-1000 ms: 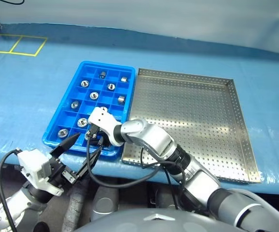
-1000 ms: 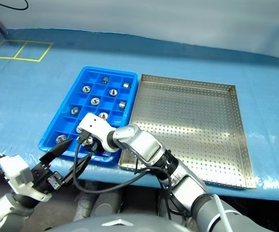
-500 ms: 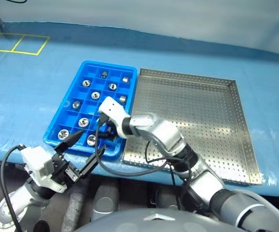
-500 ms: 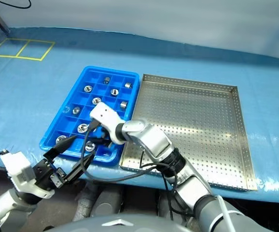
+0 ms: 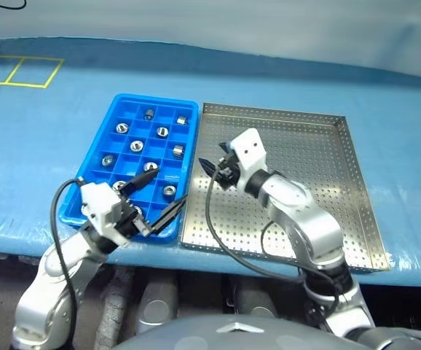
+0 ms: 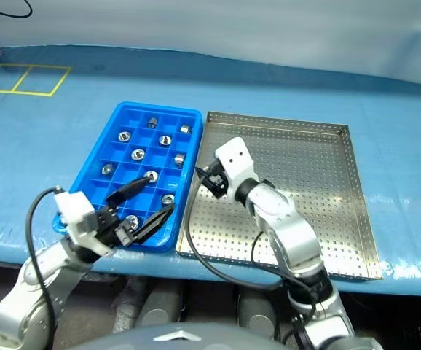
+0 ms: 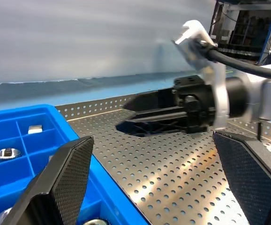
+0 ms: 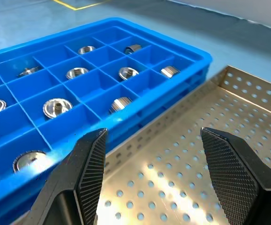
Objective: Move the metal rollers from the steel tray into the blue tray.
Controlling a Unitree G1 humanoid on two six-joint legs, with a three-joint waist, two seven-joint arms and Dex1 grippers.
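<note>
The metal rollers [image 5: 162, 132] lie in the blue tray [image 5: 103, 135], one to a compartment, spread from the far row to the near row; some sit upright showing their centre holes, a few lie on their sides. One roller [image 8: 121, 103] rests tilted in a compartment along the blue tray's edge next to the steel tray [image 5: 356, 193]. The two trays sit side by side with their long rims touching or almost touching, the steel tray to the right of the blue one, and I see no rollers on its perforated floor. My right gripper [image 5: 212, 169] hangs above the steel tray close to the rim it shares with the blue tray, pointing toward the blue tray; its two fingers [image 8: 89, 164] stand apart with nothing between them. My left gripper [image 5: 154, 197] is over the near half of the blue tray, its fingers [image 7: 63, 180] spread wide and empty, one tip above a compartment midway up the tray and the other at the blue tray's right edge, beside the steel tray's rim. Both trays rest on a blue table cover [image 5: 43, 157], and yellow tape lines [image 5: 18, 71] mark it well beyond the blue tray's far left corner.
</note>
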